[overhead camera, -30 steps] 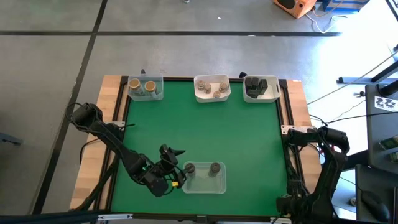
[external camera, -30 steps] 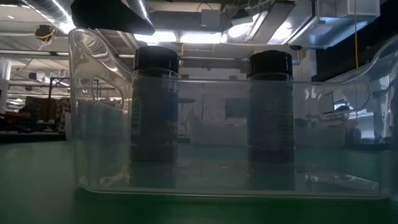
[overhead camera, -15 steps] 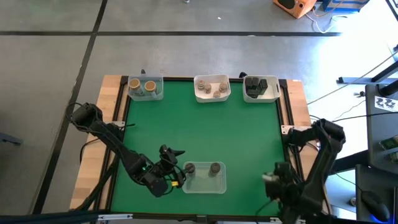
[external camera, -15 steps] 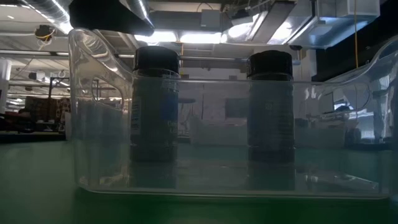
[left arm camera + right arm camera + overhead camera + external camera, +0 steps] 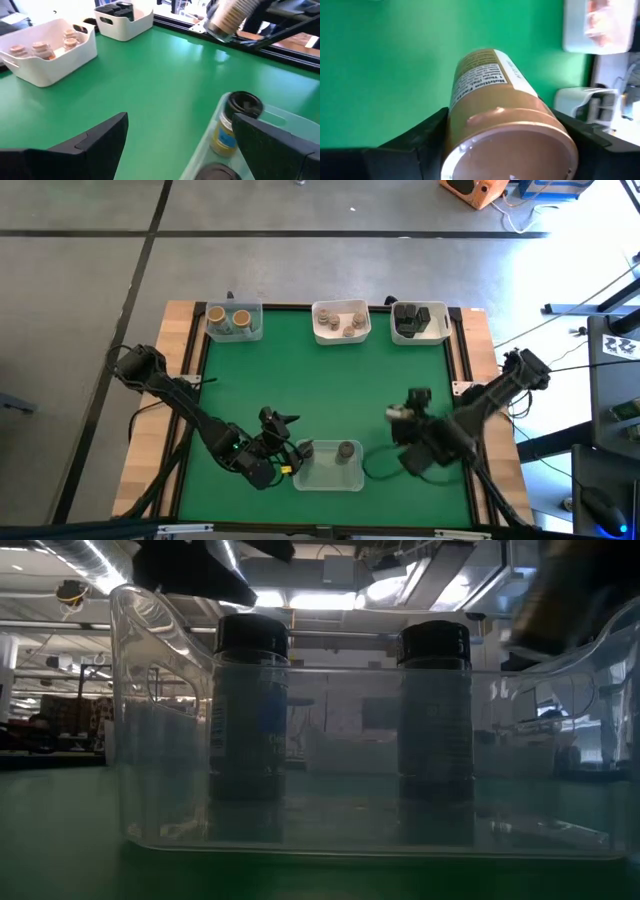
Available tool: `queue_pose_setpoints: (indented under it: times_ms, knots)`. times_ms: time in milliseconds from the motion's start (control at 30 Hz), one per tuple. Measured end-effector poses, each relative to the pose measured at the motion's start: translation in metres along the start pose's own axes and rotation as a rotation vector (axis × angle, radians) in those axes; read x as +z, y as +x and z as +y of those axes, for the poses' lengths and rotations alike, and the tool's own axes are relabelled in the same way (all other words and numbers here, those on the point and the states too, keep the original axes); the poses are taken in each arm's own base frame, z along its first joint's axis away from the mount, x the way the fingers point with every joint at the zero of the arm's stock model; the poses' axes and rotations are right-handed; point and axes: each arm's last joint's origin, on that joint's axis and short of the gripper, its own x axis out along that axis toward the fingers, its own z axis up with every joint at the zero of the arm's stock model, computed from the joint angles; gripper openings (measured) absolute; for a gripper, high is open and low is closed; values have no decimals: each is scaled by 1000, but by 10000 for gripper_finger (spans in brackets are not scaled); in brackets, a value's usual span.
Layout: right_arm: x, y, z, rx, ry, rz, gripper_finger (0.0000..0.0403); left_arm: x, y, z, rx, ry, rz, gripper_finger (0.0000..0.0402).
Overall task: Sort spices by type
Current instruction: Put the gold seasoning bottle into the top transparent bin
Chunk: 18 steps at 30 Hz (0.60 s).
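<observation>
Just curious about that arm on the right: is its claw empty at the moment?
No, the right gripper is clamped on a tan spice jar, which fills the right wrist view between its two dark fingers.

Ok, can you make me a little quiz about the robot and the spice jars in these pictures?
1. True or false: the right gripper is empty.
2. How many jars stand in the clear tray near the left gripper?
3. Which tray at the far edge holds the tan-topped jars? A) left B) middle C) right

Key:
1. False: its fingers grip a tan jar.
2. Two, both with dark tops.
3. A.
</observation>
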Motion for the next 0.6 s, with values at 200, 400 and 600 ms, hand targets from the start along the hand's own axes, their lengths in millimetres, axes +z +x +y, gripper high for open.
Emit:
queue_pose_setpoints:
  times_ms: [200, 400, 600]
  knots:
    - [15, 12, -43, -72, -6, -6, 284, 6, 14, 8, 48, -18, -5, 339]
    - [39, 31, -76, -66, -39, -52, 284, 16, 28, 19, 102, -13, -7, 339]
    - [67, 51, -115, 51, -9, -200, 284, 13, 34, 31, 138, -9, 75, 339]
